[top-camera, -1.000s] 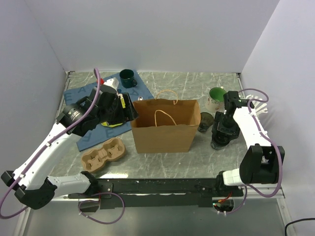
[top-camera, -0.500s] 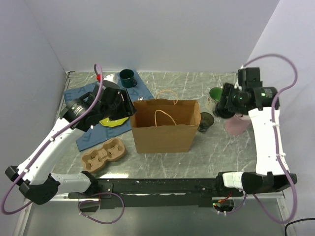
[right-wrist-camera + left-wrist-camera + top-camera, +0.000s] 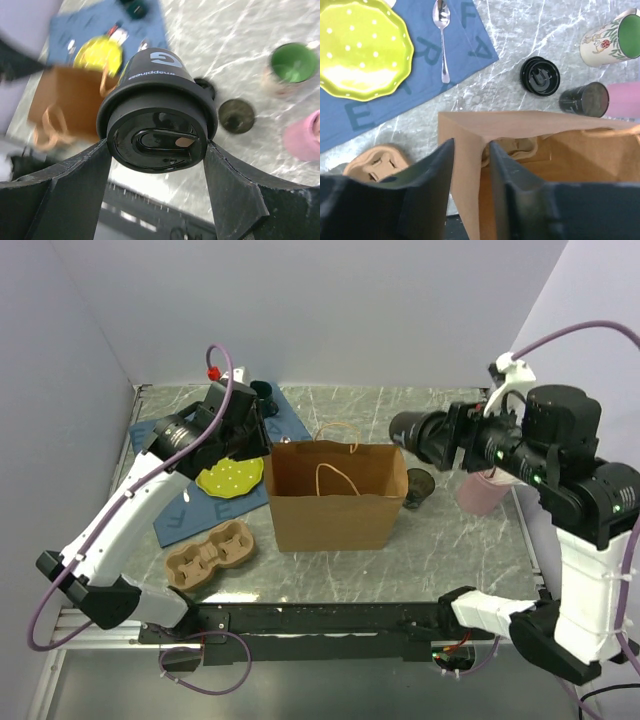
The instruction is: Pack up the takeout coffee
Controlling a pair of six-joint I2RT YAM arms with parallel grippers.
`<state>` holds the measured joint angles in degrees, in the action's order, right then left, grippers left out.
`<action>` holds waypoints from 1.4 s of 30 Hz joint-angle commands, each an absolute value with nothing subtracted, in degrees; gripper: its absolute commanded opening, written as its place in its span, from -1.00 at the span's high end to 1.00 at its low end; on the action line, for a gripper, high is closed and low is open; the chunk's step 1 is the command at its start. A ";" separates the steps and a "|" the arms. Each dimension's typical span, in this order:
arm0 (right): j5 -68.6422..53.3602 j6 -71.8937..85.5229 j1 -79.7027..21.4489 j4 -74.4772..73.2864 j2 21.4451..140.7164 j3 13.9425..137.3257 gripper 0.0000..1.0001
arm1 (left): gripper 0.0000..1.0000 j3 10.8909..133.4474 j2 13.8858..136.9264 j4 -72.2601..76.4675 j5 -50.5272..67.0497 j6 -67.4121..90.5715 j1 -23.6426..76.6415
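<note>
Now right claw [image 3: 157,145] raised, carrying takeout coffee [image 3: 159,117]; previously down on table.

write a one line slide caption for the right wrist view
Right gripper holds the lidded takeout coffee above the table, brown paper bag below.

The paper bag [image 3: 336,495] stands open mid-surface [image 3: 400,560]. Left of it a mat [image 3: 175,505] carries a plate [image 3: 230,476] and a spoon [image 3: 441,37]; the cup carrier [image 3: 208,554] lies before the mat. Right of the bag (just beside it) stand a lidless cup [image 3: 418,486] and, further right, a pink cup [image 3: 482,490]. The takeout coffee [image 3: 425,435] is aloft above them, on its side, between the right pincer's [image 3: 157,145] fingers. The left pincer [image 3: 470,200] straddles the bag's left rim
</note>
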<state>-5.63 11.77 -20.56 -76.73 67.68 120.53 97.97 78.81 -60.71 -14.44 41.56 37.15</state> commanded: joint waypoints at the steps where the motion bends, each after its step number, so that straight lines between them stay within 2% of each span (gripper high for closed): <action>1: -12.64 7.13 -23.11 -79.28 65.13 117.43 -0.03 | 0.43 100.38 79.98 -60.21 -11.27 36.74 36.91; 4: -13.01 5.62 -27.41 -78.66 63.81 112.95 -0.02 | 0.66 98.19 78.67 -58.63 -8.01 35.95 37.00; 6: -12.57 5.98 -29.08 -79.97 65.21 112.59 -0.01 | 0.74 97.47 77.87 -57.48 -5.46 36.21 36.91; 17: 2.17 3.78 -46.30 -80.77 70.83 111.09 -0.01 | 0.77 94.57 73.92 -53.00 2.46 34.37 36.91; 23: 8.52 0.62 -50.18 -79.98 75.93 113.38 -0.03 | 0.78 91.24 71.28 -49.66 6.15 32.88 36.91; 28: 10.54 -2.11 -52.02 -78.22 76.03 110.31 -0.04 | 0.78 88.43 69.18 -47.11 7.56 32.17 36.91; 30: 11.69 -1.59 -53.69 -78.84 75.33 108.81 -0.04 | 0.75 88.07 68.65 -46.15 7.56 32.25 36.91; 32: 12.65 -0.80 -58.08 -77.79 74.19 106.10 -0.04 | 0.63 88.15 68.12 -46.23 6.08 32.95 36.91; 36: 15.28 4.82 -63.89 -75.24 71.02 101.08 -0.04 | 0.07 89.73 67.68 -49.64 3.35 33.84 36.91; 38: 16.43 7.80 -66.43 -75.15 70.93 99.85 -0.04 | -0.02 89.12 65.84 -51.32 1.85 34.62 36.91; 42: 19.25 11.07 -69.69 -76.46 72.24 100.19 -0.04 | -0.04 86.23 61.44 -54.49 0.18 35.68 36.91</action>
